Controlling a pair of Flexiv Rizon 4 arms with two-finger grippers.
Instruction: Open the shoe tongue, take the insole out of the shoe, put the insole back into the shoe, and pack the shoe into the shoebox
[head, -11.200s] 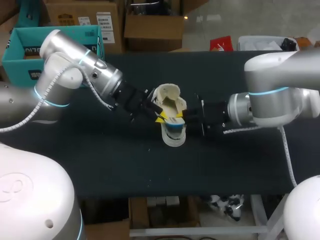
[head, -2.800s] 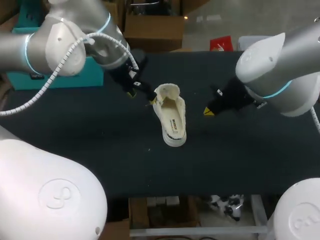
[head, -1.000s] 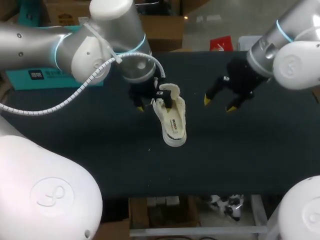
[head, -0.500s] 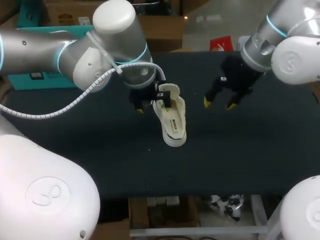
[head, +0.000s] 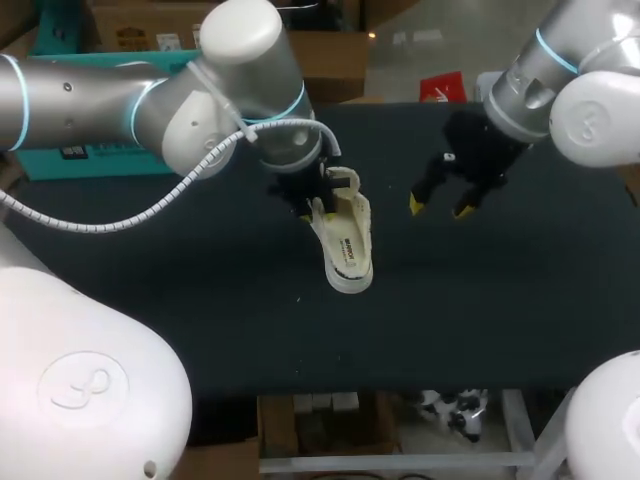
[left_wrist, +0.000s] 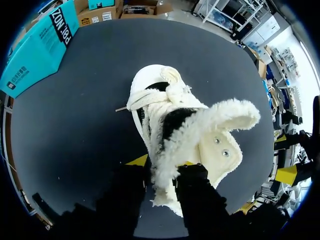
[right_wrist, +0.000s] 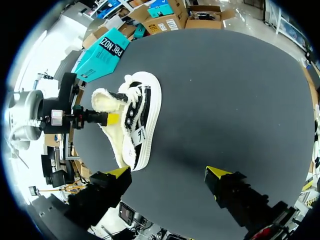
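A cream fleece-lined shoe (head: 345, 235) lies on the black table (head: 200, 300), its heel toward the front edge. A light insole (head: 346, 250) shows inside it. My left gripper (head: 312, 205) sits at the shoe's tongue. In the left wrist view this gripper (left_wrist: 161, 162) is closing on the fleece collar (left_wrist: 167, 150), one yellow tip on each side. The right wrist view shows the shoe (right_wrist: 132, 122) with a left fingertip (right_wrist: 111, 119) against the collar. My right gripper (head: 438, 207) hangs open to the right of the shoe, with nothing between its fingers (right_wrist: 120, 172).
A teal shoebox (head: 40, 165) stands at the table's far left edge, partly hidden behind my left arm; it also shows as a teal box (left_wrist: 35, 50) beyond the shoe. Bare black table surrounds the shoe, in front and to the right.
My left gripper has shifted right onto the shoe's tongue and its fingers are closing on the fleece collar. The right gripper has opened and moved away from the shoe.
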